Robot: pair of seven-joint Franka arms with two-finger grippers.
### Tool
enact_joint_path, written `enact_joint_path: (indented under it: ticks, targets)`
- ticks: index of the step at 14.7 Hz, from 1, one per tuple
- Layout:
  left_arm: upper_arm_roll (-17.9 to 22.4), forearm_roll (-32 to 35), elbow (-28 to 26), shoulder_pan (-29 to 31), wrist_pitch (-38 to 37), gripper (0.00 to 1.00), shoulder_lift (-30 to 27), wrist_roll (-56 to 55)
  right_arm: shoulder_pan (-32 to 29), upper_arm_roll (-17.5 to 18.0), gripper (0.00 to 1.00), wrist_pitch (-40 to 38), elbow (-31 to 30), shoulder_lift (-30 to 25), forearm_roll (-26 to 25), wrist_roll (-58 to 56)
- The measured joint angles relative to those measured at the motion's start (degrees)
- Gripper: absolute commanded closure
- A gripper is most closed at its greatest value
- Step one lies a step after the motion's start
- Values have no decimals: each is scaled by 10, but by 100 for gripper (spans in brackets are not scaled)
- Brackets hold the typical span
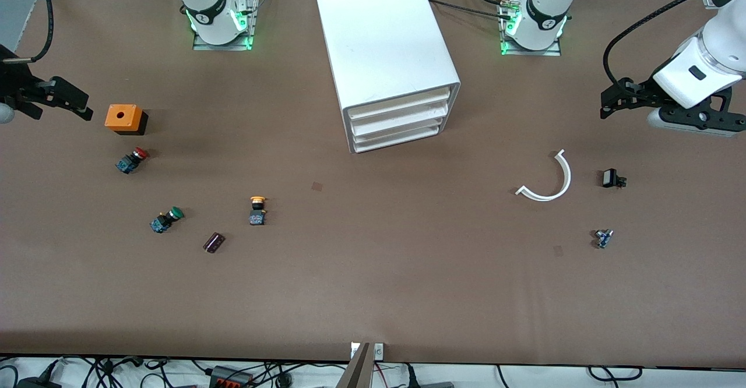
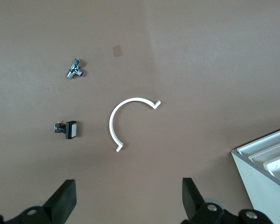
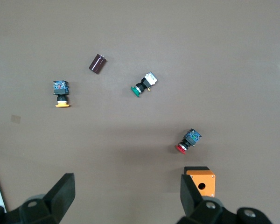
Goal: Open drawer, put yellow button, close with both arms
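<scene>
White plastic forms the drawer (image 1: 401, 103), the top tray of three in the cabinet (image 1: 384, 44) at the upper centre of the front view; it sits flush and shut, front face toward the lower right of the frame.

Opening it is the step in hand, I judge. I should hook its front lip squarely and pull straight along the slide axis, which runs from upper left to lower right.

Left of centre in the frame lies the yellow button (image 1: 257, 210), long axis near vertical, cap toward the top of the frame.

My left gripper (image 1: 619, 98) hangs at the right edge of the frame, fingers spread, empty. My right gripper (image 1: 55, 98) hangs at the left edge beside the orange box (image 1: 123, 118), also spread and empty.
</scene>
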Motion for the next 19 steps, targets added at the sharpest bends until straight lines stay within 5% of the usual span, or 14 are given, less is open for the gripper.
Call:
enact_joint_path:
  ticks: [14, 19]
  targets:
    - [-1, 0, 0, 0, -4, 0, 0, 0, -1, 0, 0, 4, 2, 5, 0, 0]
    - [-1, 0, 19, 0, -24, 0, 3, 0, 5, 2, 0, 50, 13, 62, 0, 0]
